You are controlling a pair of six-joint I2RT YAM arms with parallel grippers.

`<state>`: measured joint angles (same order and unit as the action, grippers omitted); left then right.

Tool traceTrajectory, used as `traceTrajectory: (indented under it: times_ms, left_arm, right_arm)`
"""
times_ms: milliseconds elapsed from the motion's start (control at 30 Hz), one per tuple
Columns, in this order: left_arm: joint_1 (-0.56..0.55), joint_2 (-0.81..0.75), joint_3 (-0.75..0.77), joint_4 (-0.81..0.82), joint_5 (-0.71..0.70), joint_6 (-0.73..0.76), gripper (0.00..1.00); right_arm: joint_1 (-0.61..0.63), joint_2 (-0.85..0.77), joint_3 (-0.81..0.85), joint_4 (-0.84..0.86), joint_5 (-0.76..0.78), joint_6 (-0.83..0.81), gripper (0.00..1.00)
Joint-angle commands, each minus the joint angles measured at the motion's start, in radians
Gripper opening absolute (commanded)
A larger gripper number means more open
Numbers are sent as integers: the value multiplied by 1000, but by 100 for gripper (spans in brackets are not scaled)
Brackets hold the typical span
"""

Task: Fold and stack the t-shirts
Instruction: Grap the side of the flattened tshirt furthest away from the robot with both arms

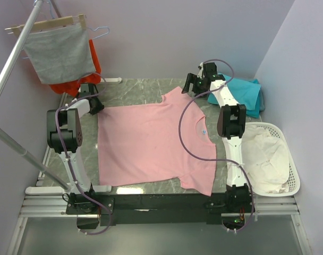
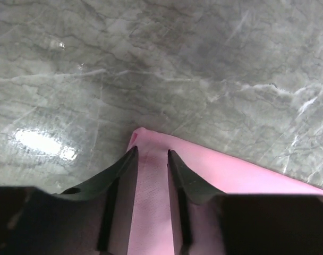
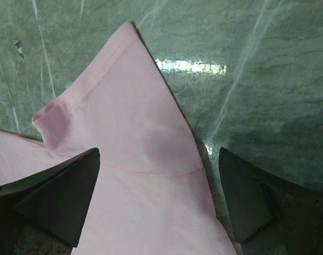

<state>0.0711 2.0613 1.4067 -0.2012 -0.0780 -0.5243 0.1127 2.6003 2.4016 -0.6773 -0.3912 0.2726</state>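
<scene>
Light pink cotton t-shirt (image 1: pixel 151 143) flat on the grey marble table (image 1: pixel 135 87). Left gripper (image 2: pixel 152 151) narrow astride its hem corner — grip unclear; right gripper (image 3: pixel 159 156) wide above a sleeve.

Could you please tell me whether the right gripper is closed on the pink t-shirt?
No, the right gripper stands wide open over the pink t-shirt.

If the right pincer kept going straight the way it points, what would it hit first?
Probably the pink t-shirt: its sleeve lies just ahead of the open right pincer, on the marble table. How far off is unclear.
</scene>
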Motion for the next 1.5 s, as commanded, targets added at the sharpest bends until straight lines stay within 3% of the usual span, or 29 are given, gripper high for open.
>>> traceTrajectory:
  times_ms: [0, 33, 67, 100, 567, 700, 733, 800, 833, 867, 900, 967, 1067, 1167, 1267, 1300, 1467]
  left_arm:
    - [13, -30, 14, -3, -31, -14, 42]
    - [13, -32, 12, -4, -38, -19, 48]
    - [16, -42, 5, 5, -42, -22, 63]
    - [19, -49, -3, 20, -42, -23, 99]
    - [36, -55, -34, 37, -43, -28, 99]
    - [45, -3, 11, 13, 15, -28, 99]
    - [45, 12, 14, 16, 26, -28, 96]
    - [45, 28, 24, 13, 58, -28, 77]
    - [45, 40, 28, 13, 63, -29, 66]
    - [47, 46, 31, 10, 69, -31, 47]
    - [47, 49, 40, 0, 69, -32, 39]
    - [47, 59, 46, -6, 70, -29, 20]
    - [49, 69, 55, -12, 86, -28, 5]
    - [49, 79, 67, -15, 99, -23, 1]
    - [50, 86, 92, -20, 129, -13, 1]
    - [50, 86, 104, -21, 135, -10, 1]
    - [50, 63, 130, -20, 168, 9, 1]
  right_arm:
    - [-5, 23, 60, -25, -35, 22, 98]
    - [-4, 27, 62, -27, -37, 23, 99]
    - [-2, 32, 62, -30, -40, 25, 99]
    - [-1, 46, 67, -39, -49, 25, 99]
    - [71, 58, 99, -105, 37, -49, 94]
    - [79, 66, 111, -117, 51, -44, 93]
    - [81, 66, 110, -117, 52, -41, 92]
    - [81, 70, 113, -122, 52, -35, 88]
    - [82, 72, 116, -126, 55, -33, 85]
    - [84, 73, 119, -126, 55, -36, 81]
    - [85, 73, 119, -128, 61, -35, 71]
    - [85, 72, 117, -128, 71, -29, 64]
    - [85, 60, 105, -108, 81, -23, 53]
    - [79, 23, 50, -24, 104, 5, 44]
    - [55, -11, 8, 57, 85, 48, 15]
    - [44, -17, 5, 74, 69, 60, 0]
    - [-5, -104, -63, 157, 48, 88, 0]
